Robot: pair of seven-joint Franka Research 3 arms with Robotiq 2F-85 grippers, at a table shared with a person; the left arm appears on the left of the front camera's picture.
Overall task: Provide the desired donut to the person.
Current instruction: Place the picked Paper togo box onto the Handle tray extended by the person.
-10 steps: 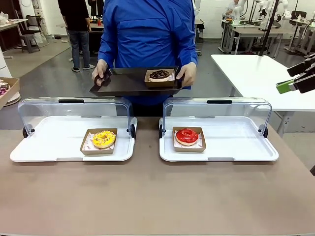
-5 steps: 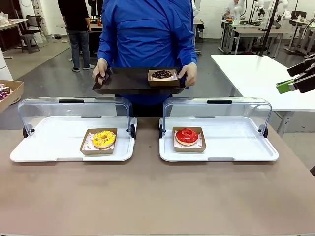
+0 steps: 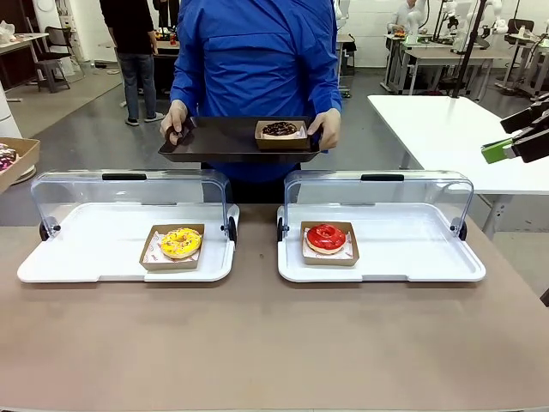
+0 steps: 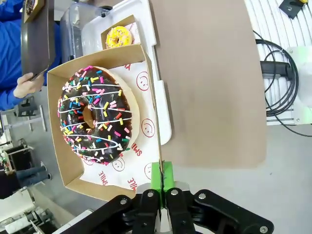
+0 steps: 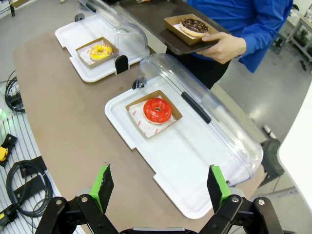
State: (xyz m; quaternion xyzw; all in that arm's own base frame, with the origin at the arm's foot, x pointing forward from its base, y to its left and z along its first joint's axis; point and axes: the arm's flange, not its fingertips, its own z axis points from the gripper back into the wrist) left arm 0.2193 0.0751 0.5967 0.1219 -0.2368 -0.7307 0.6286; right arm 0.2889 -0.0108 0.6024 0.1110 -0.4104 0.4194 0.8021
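Observation:
My left gripper (image 4: 162, 171) is shut on the edge of a cardboard tray (image 4: 146, 63) that carries a chocolate donut with coloured sprinkles (image 4: 95, 114); that tray also pokes in at the left edge of the front view (image 3: 15, 159). The person (image 3: 257, 51) stands across the table, both hands on a dark serving tray (image 3: 223, 142) with a chocolate donut (image 3: 280, 130) on it. A yellow donut (image 3: 180, 243) lies in the left display case and a red donut (image 3: 326, 237) in the right one. My right gripper (image 5: 160, 187) hangs open above the table's right end (image 3: 497, 137).
Both white display cases (image 3: 94, 257) (image 3: 412, 257) stand with clear lids (image 3: 129, 193) swung up toward the person. A white side table (image 3: 446, 129) stands at the right. Cables (image 4: 280, 78) lie beyond the brown table's end. Bare tabletop (image 3: 257, 343) stretches along the near side.
The person has lifted and levelled the dark tray slightly. Neither gripper has moved.

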